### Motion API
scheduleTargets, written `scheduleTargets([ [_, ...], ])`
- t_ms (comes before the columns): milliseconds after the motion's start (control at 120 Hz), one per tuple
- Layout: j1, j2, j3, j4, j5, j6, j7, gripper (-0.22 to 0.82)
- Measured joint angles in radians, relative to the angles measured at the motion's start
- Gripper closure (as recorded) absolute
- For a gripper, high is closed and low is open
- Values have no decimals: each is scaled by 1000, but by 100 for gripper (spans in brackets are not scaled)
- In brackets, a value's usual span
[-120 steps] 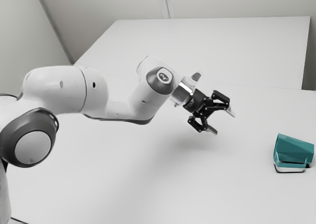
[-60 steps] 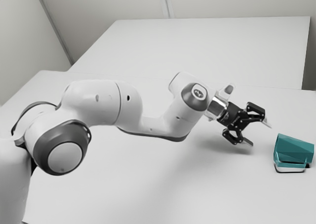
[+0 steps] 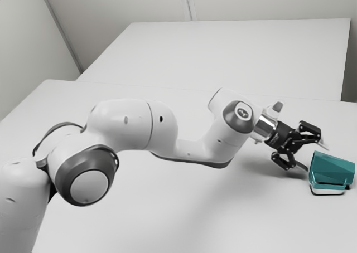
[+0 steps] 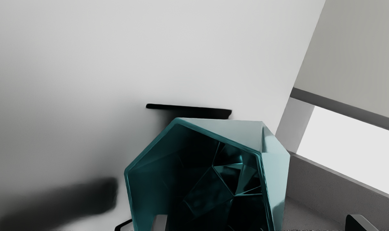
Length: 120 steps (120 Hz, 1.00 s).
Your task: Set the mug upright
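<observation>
at the exterior view's right edge, the teal mug (image 3: 332,170) lies on its side on the tabletop (image 3: 167,219), just beyond the jaws (image 3: 316,159), which stand wide and hold nothing. one fingertip (image 4: 160,223) lines up with the mouth (image 4: 201,179), so driving straight in could snag the rim (image 4: 213,137) and shove the mug away. the mouth faces the jaws; the long axis runs roughly across the exterior view.

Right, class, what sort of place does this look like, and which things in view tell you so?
Probably a robotics lab or test room, rendered in simulation: a jointed white robot arm reaches over a broad pale table, with plain walls behind.
</observation>
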<state>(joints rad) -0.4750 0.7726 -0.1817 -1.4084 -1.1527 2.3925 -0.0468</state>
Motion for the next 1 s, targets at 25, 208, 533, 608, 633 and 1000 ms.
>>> scheduleTargets([
  [25,-1,5,-4,6,-1,2,0,0],
  [208,-25,31,-21,42,-7,13,-1,0],
  [533,-33,37,-14,52,0,19,-3,32],
  [608,-34,35,-5,54,11,20,-4,48],
  [633,-34,34,-4,55,14,20,-4,52],
  [1000,-40,34,-2,89,50,26,-12,75],
])
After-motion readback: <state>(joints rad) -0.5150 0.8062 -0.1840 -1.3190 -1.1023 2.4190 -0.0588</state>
